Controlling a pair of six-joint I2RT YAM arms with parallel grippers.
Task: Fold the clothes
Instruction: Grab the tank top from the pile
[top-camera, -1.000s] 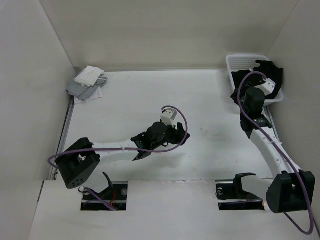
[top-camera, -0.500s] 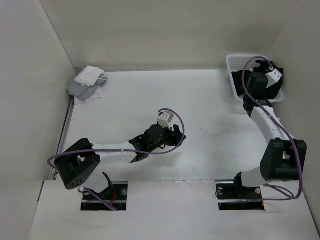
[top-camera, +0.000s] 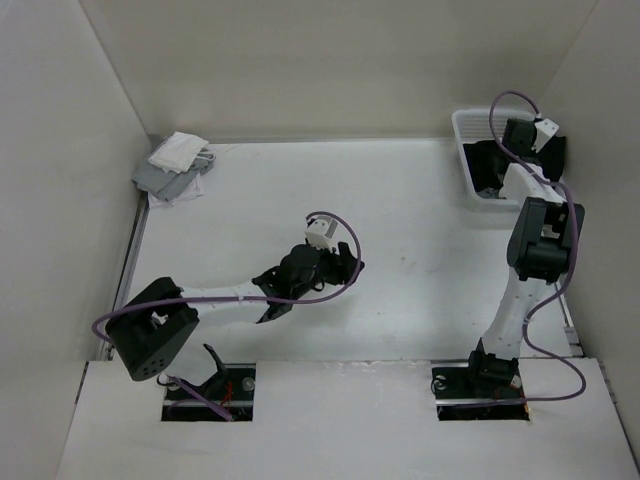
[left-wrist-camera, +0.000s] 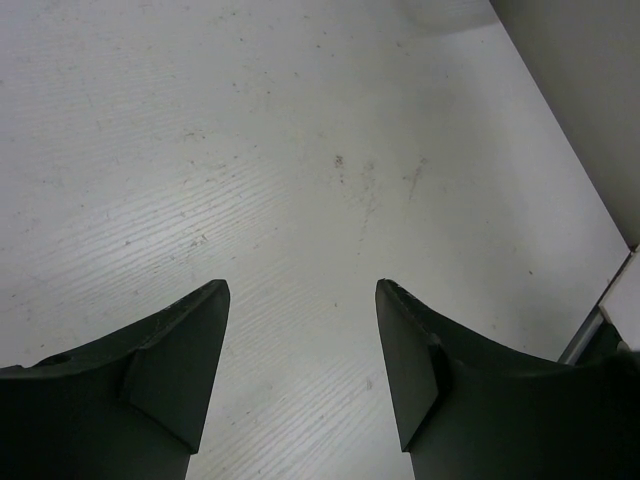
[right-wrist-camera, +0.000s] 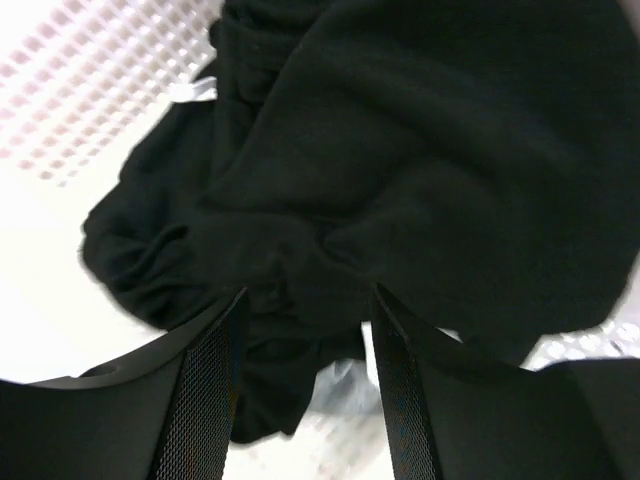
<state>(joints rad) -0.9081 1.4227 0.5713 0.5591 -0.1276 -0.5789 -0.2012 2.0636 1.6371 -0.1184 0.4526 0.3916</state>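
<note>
Garment: black, crumpled in the basket at upper right of the top view; not yet out on the table, so no fold begun.
Basket: white plastic lattice, pale grid at upper left of the right wrist view; walls keep the cloth heaped, not flat.
Right gripper: reaches over the basket, pointed down into the heap; jaws apart, a fold of black cloth bulges between them. Cannot tell whether gripped or only straddled.
Likely reason for that pose: to pinch a raised ridge of cloth, easier to catch than a flat layer, then lift it clear of the rim.
Left gripper: jaws wide apart, nothing between them; hovers over bare table near centre of the top view.
Likely reason: waits where the garment should land, ready to take a second edge for spreading.
Other cloths: white and grey pile at upper left of the top view, well apart from both arms; no part in this step.
Risk: soft cloth may snag on the lattice or slip from a shallow pinch.
Progress: early, by judgement.
</note>
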